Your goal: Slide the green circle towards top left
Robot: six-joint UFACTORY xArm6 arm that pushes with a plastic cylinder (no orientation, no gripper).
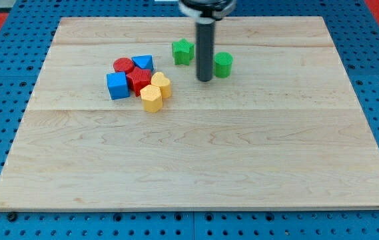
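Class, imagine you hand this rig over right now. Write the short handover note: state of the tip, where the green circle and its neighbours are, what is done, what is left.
Tip: my tip is down on the wooden board, just to the view's left of the green circle, close to it; contact cannot be told.
Blocks: the green circle is near the view's top, right of centre. The green star is left of the rod. The red, blue and yellow cluster is further left.
Done: no sign the circle has reached the top left.
Left: probably bring the tip round to the circle's lower right side, then push it up and left, clear of the star.

My tip [204, 80] ends a straight, dark grey, matte cylindrical rod.
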